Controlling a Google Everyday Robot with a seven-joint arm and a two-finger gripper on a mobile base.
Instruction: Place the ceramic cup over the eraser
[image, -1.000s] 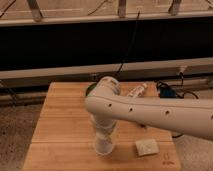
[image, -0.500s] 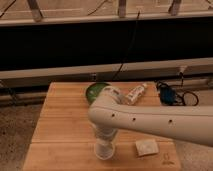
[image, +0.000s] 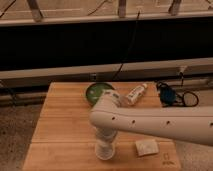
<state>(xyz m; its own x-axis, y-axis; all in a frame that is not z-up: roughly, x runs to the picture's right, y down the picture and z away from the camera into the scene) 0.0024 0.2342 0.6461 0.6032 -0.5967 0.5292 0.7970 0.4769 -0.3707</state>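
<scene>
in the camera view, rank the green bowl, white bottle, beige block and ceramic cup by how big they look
1. green bowl, partly hidden by the arm
2. white bottle, lying on its side
3. beige block and ceramic cup: look alike, and both sit nearest the camera, so unranked

The gripper is at the cup.

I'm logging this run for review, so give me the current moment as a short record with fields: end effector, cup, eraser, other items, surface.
end effector: low over the front of the table, at the ceramic cup
ceramic cup: white, upright at the table's front edge, directly beneath the arm
eraser: the beige block
green bowl: at the back of the table, partly behind the arm
white bottle: lying on its side, right of the bowl
beige block: right of the cup, apart from it
table: wooden top
</scene>
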